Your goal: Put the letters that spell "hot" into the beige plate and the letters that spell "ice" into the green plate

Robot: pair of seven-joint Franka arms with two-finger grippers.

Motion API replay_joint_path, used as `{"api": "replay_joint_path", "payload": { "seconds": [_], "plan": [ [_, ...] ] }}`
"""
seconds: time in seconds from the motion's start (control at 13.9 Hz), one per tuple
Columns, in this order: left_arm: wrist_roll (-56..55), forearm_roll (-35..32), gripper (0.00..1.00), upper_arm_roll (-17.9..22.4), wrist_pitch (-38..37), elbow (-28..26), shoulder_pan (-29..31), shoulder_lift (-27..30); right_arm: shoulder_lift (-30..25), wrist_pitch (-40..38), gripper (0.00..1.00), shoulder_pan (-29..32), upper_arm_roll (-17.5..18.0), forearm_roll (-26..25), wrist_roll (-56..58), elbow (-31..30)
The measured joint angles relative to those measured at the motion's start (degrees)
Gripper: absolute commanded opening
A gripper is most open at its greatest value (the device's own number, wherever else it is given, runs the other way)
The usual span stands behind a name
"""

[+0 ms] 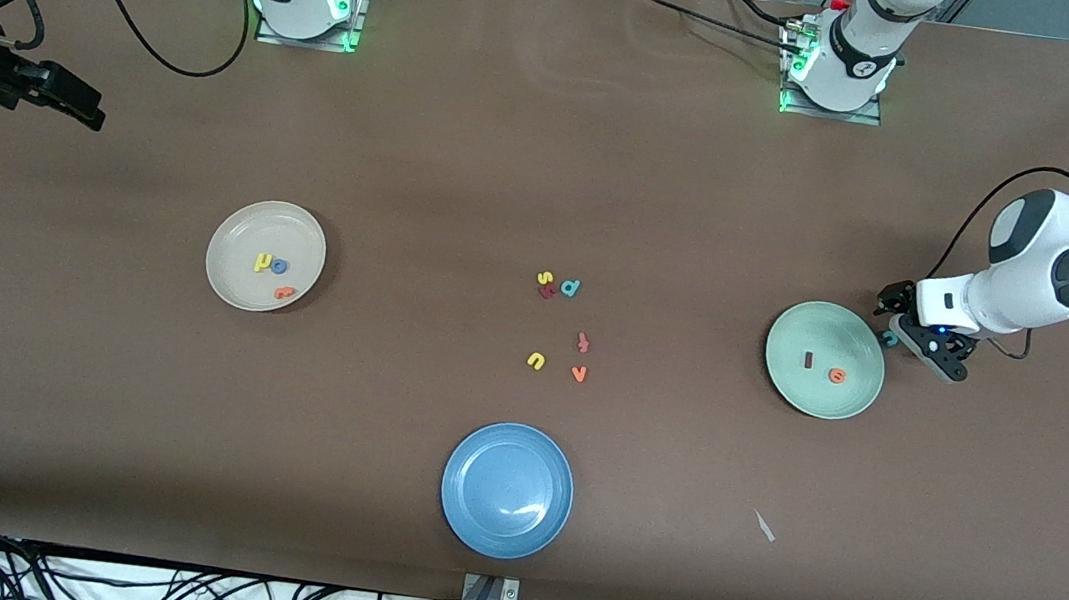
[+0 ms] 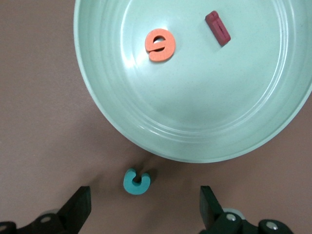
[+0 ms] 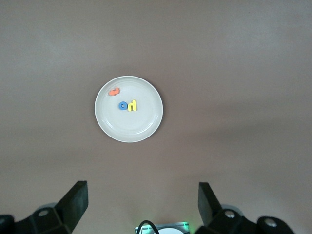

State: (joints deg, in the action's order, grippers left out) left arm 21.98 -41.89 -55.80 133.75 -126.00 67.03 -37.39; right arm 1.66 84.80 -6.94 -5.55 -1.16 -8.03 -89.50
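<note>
Teal c [image 2: 136, 181]: on the table just outside the green plate [image 1: 792, 382], toward the left arm's end.
Table [image 1: 509, 166]: brown covering; cables along both long edges.
Green plate contents: dark red i [image 1: 808, 359], orange e [image 1: 837, 376].
Beige plate [image 1: 233, 251]: yellow h [image 1: 263, 262], blue o [image 1: 279, 266], orange t [image 1: 284, 292].
Left pincer [image 2: 145, 207]: wide, empty, low over the c.
Right pincer [image 3: 141, 202]: wide, empty, waiting high over the table at its own end.

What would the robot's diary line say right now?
beige plate: h, o, t in | green plate: i, e in | teal foam c: on table beside green plate | left tool: open over c
</note>
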Motion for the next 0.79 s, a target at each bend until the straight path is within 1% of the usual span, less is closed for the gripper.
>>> {"api": "replay_joint_path", "payload": {
  "seconds": [0.14,0.22,0.29,0.36,0.79],
  "plan": [
    [0.02,-1.65,0.82,1.24,0.39,0.06,-0.04,-1.03,0.0,0.0,1.0,0.01,0.0,0.0,0.0,0.0],
    [0.02,-2.29,0.64,1.7,0.65,0.15,-0.03,-1.62,0.0,0.0,1.0,0.01,-0.01,0.0,0.0,0.0],
    [0.04,-2.5,0.5,1.95,0.83,0.22,-0.01,-2.06,0.0,0.0,1.0,0.01,-0.01,0.0,0.0,0.0],
    [0.07,-2.55,0.45,1.99,0.93,0.31,0.01,-2.36,0.0,0.0,1.0,0.01,-0.01,0.0,0.0,0.0],
    [0.21,-2.56,0.48,1.96,1.29,1.21,-0.61,-2.88,0.0,0.0,1.0,0.01,-0.01,0.0,0.0,0.0]
  ]
}}
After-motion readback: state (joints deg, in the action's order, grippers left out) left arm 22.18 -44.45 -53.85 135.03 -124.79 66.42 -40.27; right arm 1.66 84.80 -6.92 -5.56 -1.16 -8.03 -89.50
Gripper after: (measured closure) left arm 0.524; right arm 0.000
